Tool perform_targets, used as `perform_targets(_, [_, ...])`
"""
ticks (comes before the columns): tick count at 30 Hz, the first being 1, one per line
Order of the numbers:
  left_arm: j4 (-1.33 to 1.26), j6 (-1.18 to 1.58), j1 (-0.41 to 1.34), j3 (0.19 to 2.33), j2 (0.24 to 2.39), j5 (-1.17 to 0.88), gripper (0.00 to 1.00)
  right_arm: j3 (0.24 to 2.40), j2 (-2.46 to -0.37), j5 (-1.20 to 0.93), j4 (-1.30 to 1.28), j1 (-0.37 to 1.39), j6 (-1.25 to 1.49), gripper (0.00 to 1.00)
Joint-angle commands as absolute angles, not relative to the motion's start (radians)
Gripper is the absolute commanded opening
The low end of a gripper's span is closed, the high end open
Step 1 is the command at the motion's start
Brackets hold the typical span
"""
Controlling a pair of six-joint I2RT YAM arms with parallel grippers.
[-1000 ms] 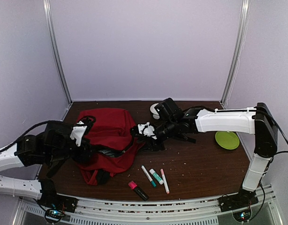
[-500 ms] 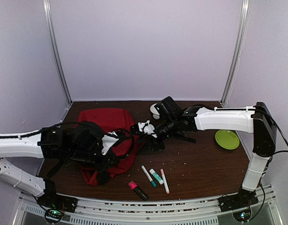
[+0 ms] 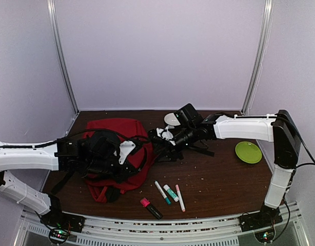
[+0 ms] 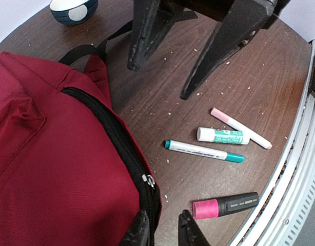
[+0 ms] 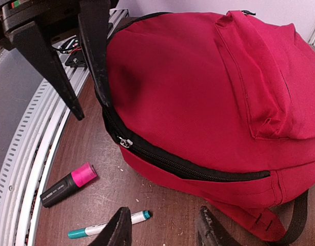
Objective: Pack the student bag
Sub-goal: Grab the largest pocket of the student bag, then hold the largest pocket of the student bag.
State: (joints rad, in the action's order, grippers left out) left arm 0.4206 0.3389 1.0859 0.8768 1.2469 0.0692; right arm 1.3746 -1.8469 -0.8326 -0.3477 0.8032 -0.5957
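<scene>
A: So, where is the student bag [image 3: 116, 125]?

B: It lies flat on the table [image 3: 219, 179], left of the middle, with the left arm stretched across it. A black zip line runs along the edge that faces the pens, and the zip pull [image 5: 125, 142] sits on that line.

A: And the left gripper [image 4: 162, 231]?

B: Its fingers are a little apart with nothing between them, and bare wood shows in the gap. One fingertip touches the bag at the zip line, near the pull.

A: The right gripper [image 5: 165, 228]?

B: Its fingers are spread wider and it is empty. It hangs over the table just right of the bag, pointing toward it.

A: What else is on the table?

B: On the near side, right of the bag and apart from it, there is a pink highlighter [image 4: 227, 205], a teal marker [image 4: 203, 151], a white-and-green tube [image 4: 223, 136] and a pink-and-white pen [image 4: 241, 128] – the tube and that pen lie just beside each other. A green plate [image 3: 248, 152] sits at the right side, well apart from the bag. A small blue-and-white round thing [image 4: 73, 9] is on the far side – what it is I cannot tell.
</scene>
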Motion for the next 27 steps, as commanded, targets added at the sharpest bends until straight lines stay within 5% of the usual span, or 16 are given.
perform_targets(1, [0.390, 0.354, 1.062, 0.853, 1.225, -0.017, 0.22, 1.373, -1.845, -0.861, -0.341, 0.795, -0.579, 0.44])
perform_targets(5, [0.399, 0.359, 1.040, 0.844, 1.237, -0.075, 0.21, 1.373, -1.848, -0.861, -0.339, 0.793, -0.577, 0.44])
perform_targets(20, [0.549, 0.353, 1.009, 0.925, 1.339, 0.104, 0.56, 1.368, -1.849, -0.870, -0.339, 0.778, -0.573, 0.44])
perform_targets(27, [0.479, 0.325, 1.009, 0.941, 1.423, -0.052, 0.46, 1.373, -1.855, -0.877, -0.342, 0.779, -0.568, 0.44])
